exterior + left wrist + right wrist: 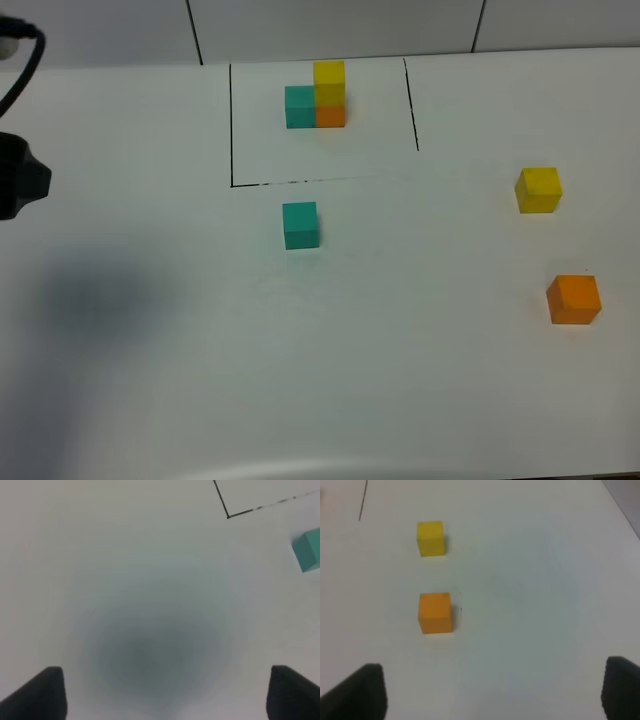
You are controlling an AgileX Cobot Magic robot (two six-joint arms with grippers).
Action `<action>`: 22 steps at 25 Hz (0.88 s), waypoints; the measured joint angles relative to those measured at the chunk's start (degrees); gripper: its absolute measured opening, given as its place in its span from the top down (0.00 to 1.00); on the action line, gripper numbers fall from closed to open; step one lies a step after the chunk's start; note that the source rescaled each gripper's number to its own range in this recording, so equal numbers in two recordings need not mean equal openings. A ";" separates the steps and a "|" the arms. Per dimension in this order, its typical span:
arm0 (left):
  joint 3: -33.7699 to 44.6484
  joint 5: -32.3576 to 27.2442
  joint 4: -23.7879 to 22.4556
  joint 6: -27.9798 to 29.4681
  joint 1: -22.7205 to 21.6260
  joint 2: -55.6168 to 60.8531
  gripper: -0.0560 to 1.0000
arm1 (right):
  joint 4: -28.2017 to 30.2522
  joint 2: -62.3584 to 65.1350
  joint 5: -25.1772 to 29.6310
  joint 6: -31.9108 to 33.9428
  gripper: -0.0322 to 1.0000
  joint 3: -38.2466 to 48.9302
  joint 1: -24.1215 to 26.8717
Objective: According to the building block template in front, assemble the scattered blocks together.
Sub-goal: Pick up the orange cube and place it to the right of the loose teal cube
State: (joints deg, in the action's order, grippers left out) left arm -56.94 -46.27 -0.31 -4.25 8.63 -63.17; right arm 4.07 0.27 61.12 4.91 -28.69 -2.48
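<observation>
Left arm [18, 180]: only a dark chunk at the worktop's [150, 400] left edge in the high view, the rest is cut off. The right gripper shows only in its own wrist view. Both wrist views catch just two dark fingertips each, clipped by the frame.

Left gripper [170, 695]: fingers spread wide with nothing between them, over bare worktop and a blurry shadow [150, 645], on the left side. Height above the surface: can't tell.

Right gripper [492, 692]: also spread wide and empty, over the worktop's right side. Two loose blocks lie ahead of the tips, well apart from them.

Blocks:
- loose teal block [300, 225]: mid-worktop, just outside the near line of the black outline [232, 120]. The left wrist frame clips it.
- loose yellow block [538, 190]: near the right edge.
- loose orange block [574, 299]: near the right edge, closer to the front edge than the yellow one and apart from it.
- template stack [328, 90]: inside the outline by the far edge. Teal and orange touch side by side, yellow sits on orange.
</observation>
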 joint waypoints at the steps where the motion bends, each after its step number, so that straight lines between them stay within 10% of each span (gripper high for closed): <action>1: 1.48 0.75 0.00 0.45 0.00 2.61 0.12 | 0.00 0.00 0.00 0.00 0.05 0.00 0.00; 22: 20.37 -6.01 1.04 5.49 0.00 42.81 0.13 | -0.02 0.00 0.00 0.00 0.05 0.00 0.00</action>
State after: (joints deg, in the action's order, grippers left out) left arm -36.57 -52.29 0.73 1.24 8.63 -20.35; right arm 4.06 0.27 61.12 4.91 -28.69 -2.48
